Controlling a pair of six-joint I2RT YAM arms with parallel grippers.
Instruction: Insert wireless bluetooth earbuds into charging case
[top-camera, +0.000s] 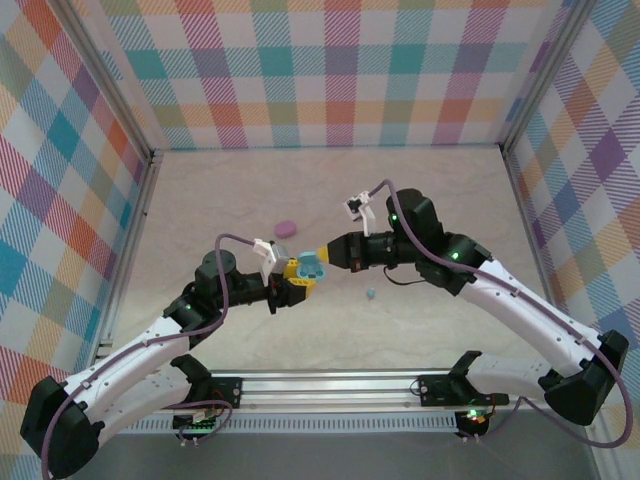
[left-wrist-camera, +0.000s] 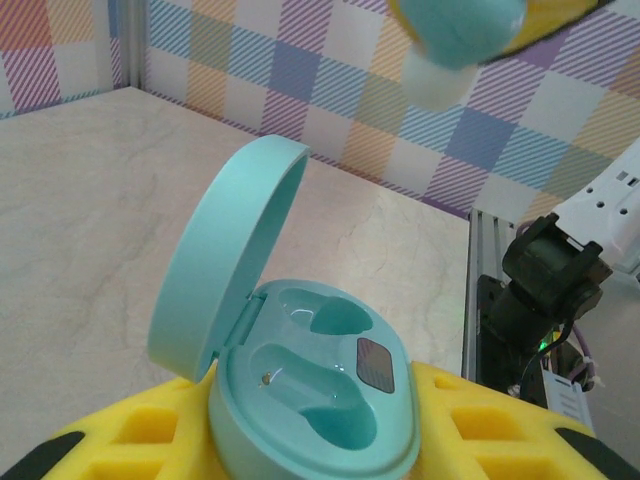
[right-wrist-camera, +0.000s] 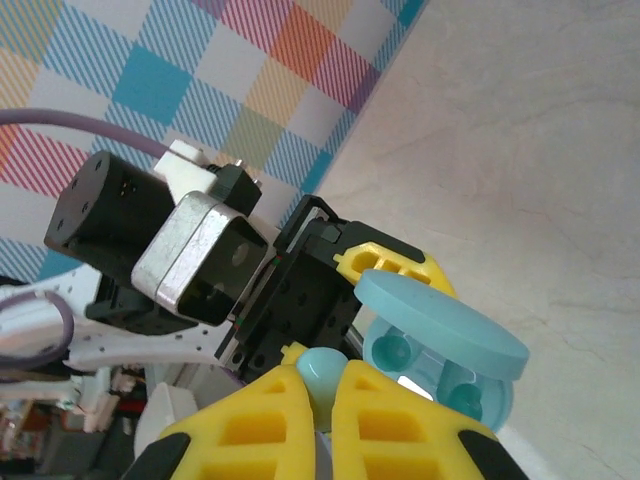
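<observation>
Left wrist view: your left gripper (left-wrist-camera: 315, 440) squeezes the open blue case (left-wrist-camera: 310, 400). Your right gripper (right-wrist-camera: 320, 385) pinches a blue earbud (right-wrist-camera: 322, 368) right by it.

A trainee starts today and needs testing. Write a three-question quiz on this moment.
1. True or false: the case in the left hand is closed.
2. What does the right hand pinch? A) a blue bud B) a pink bud C) nothing
3. Fill in: the loose bud lies on the ___.
Key: 1 false; 2 A; 3 table.
</observation>
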